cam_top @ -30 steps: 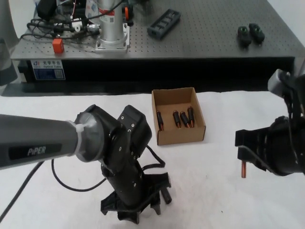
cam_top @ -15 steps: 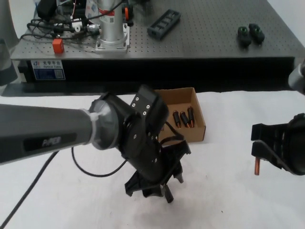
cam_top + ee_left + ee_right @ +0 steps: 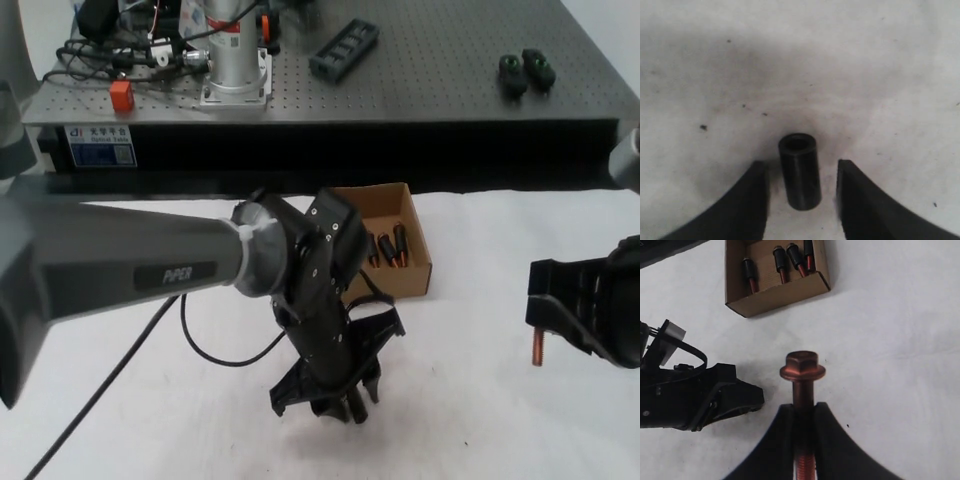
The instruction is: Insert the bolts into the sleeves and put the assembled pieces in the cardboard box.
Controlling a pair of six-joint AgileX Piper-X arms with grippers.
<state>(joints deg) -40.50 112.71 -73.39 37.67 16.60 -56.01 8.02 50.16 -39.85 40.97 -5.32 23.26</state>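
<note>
Sleeve (image 3: 800, 172) between spread fingers (image 3: 752, 202) of left hand (image 3: 801, 165) (touching neither)

Robotics lab, perforated optical table (image 3: 430, 90) behind, tangled cables (image 3: 90, 55), metal post (image 3: 235, 60) bolted on

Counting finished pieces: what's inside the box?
Four assembled pieces lie in the box. In the high view the left arm covers its left side.

Left arm (image 3: 300, 270) blocks the left part of the brown cardboard box (image 3: 412, 280) in high view. Copper-coloured flanged hex bolt (image 3: 802, 371): shank buried between right gripper (image 3: 803, 407) fingers, threaded end cropped in right wrist view.
</note>
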